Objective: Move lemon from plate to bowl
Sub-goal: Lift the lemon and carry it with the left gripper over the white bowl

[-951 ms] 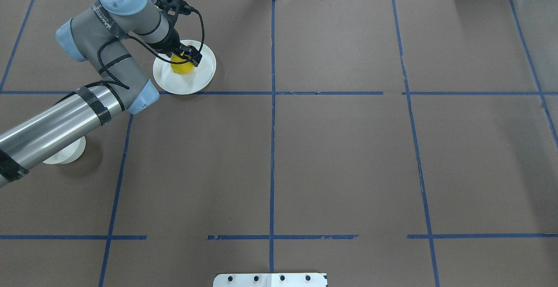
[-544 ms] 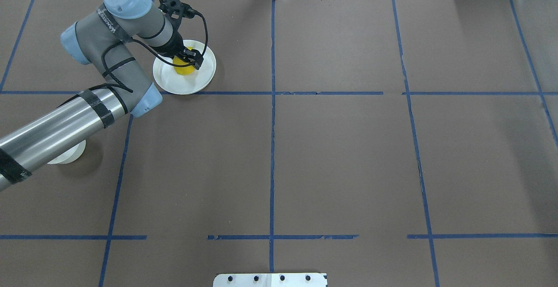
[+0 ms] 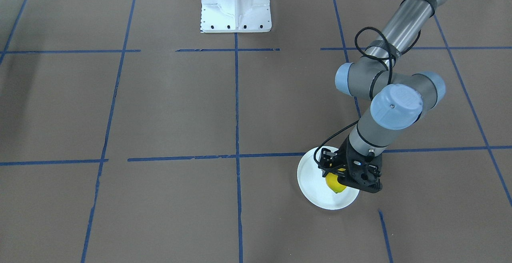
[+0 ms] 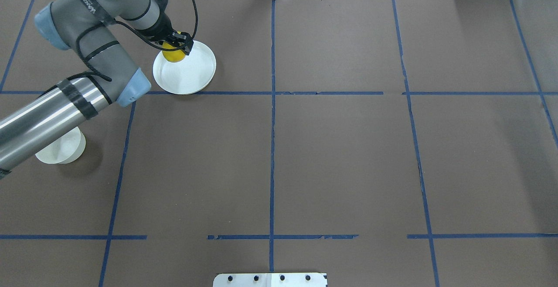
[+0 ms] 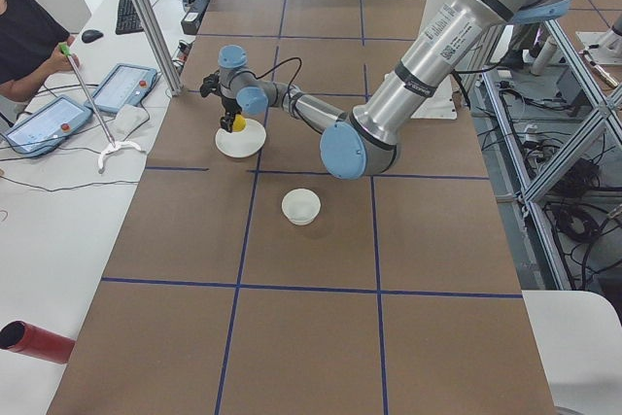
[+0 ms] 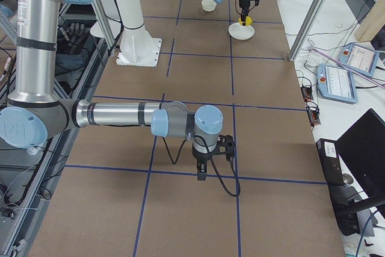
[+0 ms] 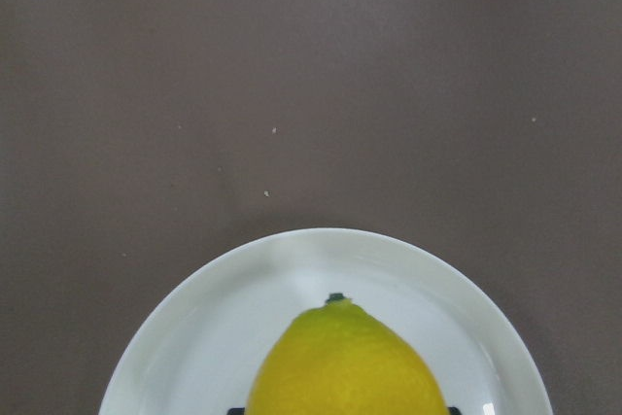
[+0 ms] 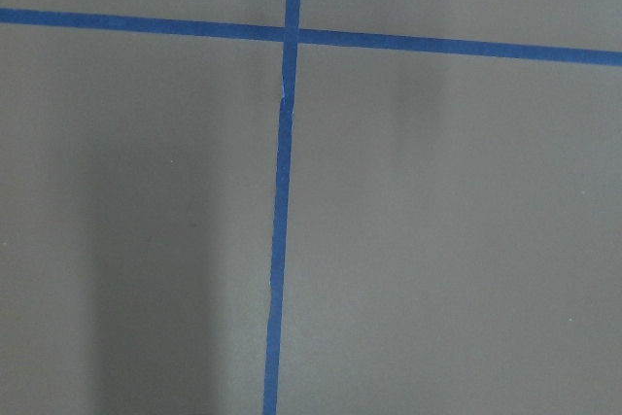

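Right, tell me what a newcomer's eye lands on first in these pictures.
The bright yellow lemon, gripped in the left arm's jaws over the white plate at the table's far left. Next, the small white bowl nearer the robot, partly under that arm and empty.

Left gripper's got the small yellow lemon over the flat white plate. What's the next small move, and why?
Probably carry it toward the small deep white bowl. The left gripper looks shut on the yellow lemon, which hangs above the middle of the flat white plate, so the lift seems done. The bowl sits apart from the plate, nearer the robot's base.
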Controlling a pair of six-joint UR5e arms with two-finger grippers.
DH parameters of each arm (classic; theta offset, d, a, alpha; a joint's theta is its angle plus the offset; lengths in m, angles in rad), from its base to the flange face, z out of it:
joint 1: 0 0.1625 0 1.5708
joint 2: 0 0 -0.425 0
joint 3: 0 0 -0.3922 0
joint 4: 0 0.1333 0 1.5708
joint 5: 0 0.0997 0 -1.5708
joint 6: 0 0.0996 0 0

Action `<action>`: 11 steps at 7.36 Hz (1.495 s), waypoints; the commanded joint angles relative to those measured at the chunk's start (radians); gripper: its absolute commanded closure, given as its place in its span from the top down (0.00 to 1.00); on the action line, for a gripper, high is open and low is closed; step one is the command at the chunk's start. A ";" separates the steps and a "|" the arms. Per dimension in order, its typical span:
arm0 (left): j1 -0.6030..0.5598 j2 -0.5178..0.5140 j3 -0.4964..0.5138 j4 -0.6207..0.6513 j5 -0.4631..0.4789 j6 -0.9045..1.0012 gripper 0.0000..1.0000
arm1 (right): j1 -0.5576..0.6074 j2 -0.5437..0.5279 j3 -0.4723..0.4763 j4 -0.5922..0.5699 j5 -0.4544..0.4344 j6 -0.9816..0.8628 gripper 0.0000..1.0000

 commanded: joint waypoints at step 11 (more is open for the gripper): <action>-0.007 0.653 -0.469 0.207 -0.161 -0.005 0.00 | 0.000 0.000 0.000 0.000 0.000 0.000 1.00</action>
